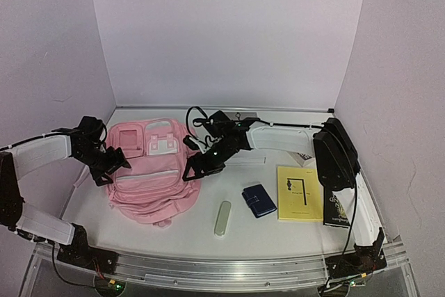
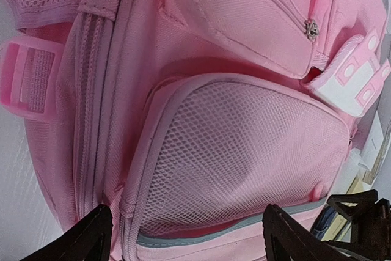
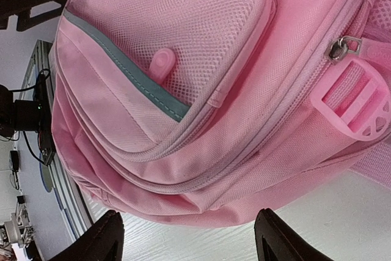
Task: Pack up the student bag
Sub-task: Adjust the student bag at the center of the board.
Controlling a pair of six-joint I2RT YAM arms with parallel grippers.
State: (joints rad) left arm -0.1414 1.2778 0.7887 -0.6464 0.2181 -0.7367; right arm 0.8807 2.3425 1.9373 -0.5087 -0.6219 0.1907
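Note:
The student bag (image 1: pixel 149 175), a large pink backpack, lies flat on the white table at the left of centre. My left gripper (image 1: pixel 113 165) is at its left edge. In the left wrist view it (image 2: pixel 189 239) stands open, its dark fingertips (image 2: pixel 91 236) wide apart over the bag's mesh pocket (image 2: pixel 244 157). My right gripper (image 1: pixel 192 170) is at the bag's right edge. In the right wrist view it (image 3: pixel 192 239) is open just off the bag's side seam (image 3: pixel 201 169), with bare table between the tips. Neither holds anything.
To the right of the bag lie a pale green case (image 1: pixel 222 218), a dark blue wallet (image 1: pixel 259 200), a yellow book (image 1: pixel 299 193) and a black book (image 1: pixel 336 208). White paper (image 1: pixel 245 160) lies under the right arm. Walls close in the table on three sides.

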